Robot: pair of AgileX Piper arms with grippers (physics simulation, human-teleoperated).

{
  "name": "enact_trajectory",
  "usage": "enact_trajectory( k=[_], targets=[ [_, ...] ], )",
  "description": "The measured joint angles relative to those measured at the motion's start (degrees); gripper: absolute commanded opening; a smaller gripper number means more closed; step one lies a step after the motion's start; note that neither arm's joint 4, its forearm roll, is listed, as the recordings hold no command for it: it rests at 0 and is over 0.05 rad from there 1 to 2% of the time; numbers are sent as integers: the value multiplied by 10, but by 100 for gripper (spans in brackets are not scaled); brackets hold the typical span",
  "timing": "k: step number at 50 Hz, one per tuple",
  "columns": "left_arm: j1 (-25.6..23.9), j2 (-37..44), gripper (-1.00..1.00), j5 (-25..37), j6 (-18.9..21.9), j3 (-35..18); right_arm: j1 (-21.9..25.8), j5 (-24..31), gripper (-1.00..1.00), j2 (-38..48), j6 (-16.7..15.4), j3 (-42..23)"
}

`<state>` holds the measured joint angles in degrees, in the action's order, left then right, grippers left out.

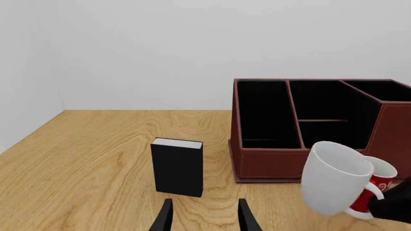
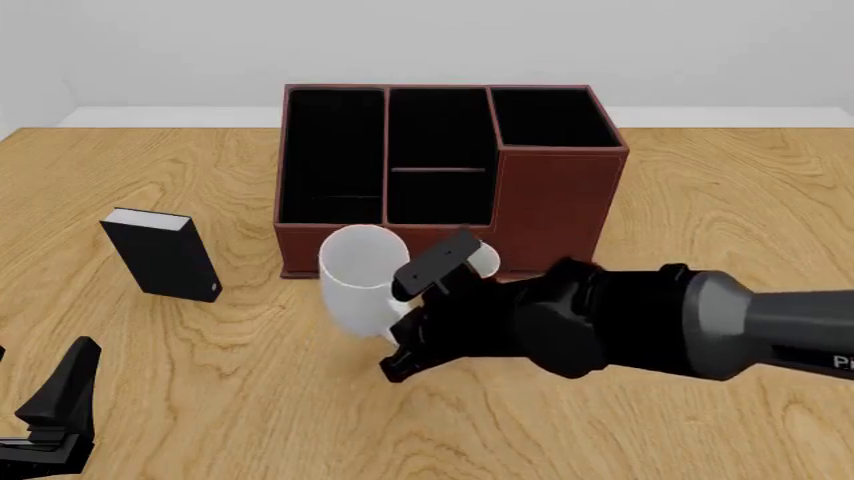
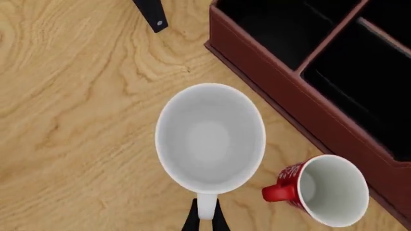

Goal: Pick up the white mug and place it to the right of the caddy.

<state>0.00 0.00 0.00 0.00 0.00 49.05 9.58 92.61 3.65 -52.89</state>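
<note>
The white mug hangs tilted in front of the caddy's near wall, seemingly just off the table. My right gripper is shut on its loop handle; in the right wrist view the fingers pinch the handle below the white mug's open mouth. From the left wrist view the white mug leans in front of the caddy. My left gripper is open and holds nothing, low at the near left, far from the mug.
A slim red mug stands right beside the white one, against the caddy; its rim shows behind my right arm. A small black book-like box stands upright left of the caddy.
</note>
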Motion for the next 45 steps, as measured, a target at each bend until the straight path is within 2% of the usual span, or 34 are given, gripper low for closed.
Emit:
enact_trajectory(
  k=[16, 45],
  targets=[
    [0, 0, 100, 0, 0, 0, -29, 15, -100, -85, -28, 27],
    [0, 0, 100, 0, 0, 0, -82, 61, -100, -232, -47, 58]
  ],
)
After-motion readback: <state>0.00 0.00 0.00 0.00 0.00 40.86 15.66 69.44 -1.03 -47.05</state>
